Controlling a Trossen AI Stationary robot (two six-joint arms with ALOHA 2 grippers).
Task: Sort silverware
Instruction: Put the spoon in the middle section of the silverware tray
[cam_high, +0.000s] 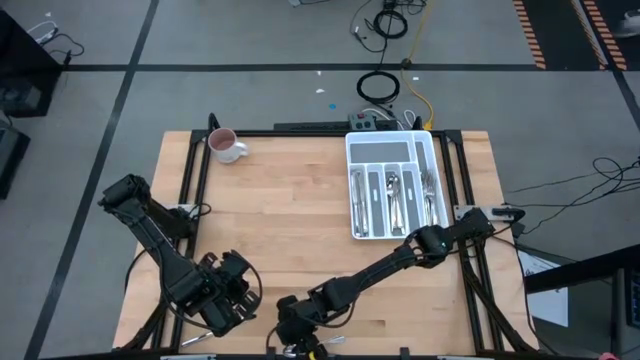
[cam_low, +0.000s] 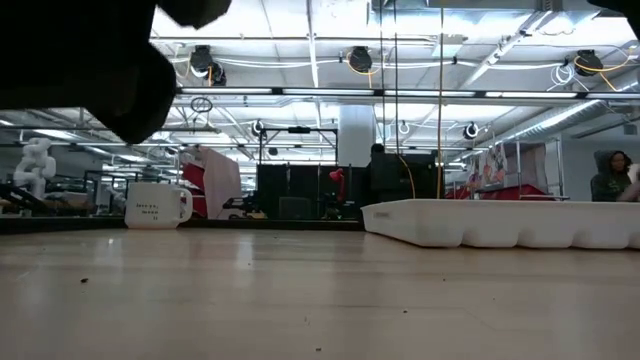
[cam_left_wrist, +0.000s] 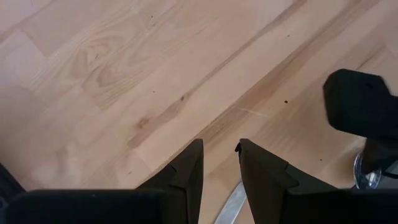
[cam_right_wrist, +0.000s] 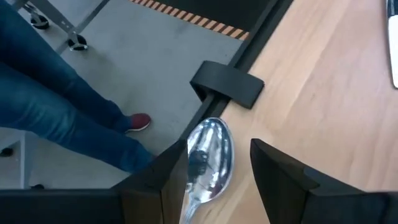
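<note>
- The right gripper (cam_right_wrist: 211, 180) is at the near edge of the table (cam_high: 290, 200), near the middle. A spoon (cam_right_wrist: 210, 158) lies between its fingers (cam_right_wrist: 283, 177), bowl forward. I cannot tell if the fingers press on it or only stand around it.
- The left gripper (cam_left_wrist: 219, 171) is at the near left part of the table, just left of the right one. Its fingers (cam_left_wrist: 186, 174) stand a narrow gap apart. A slim piece of silverware (cam_left_wrist: 231, 202) shows in this gap, but I cannot tell if it is held.
- The white tray (cam_high: 392, 150) stands at the far right of the table. Several pieces of silverware (cam_high: 395, 195) lie in its long slots.
- A mug (cam_high: 225, 146) stands upright at the far left corner.
- Beyond the near table edge, a person's legs in blue jeans (cam_right_wrist: 56, 106) stand on the grey floor.
</note>
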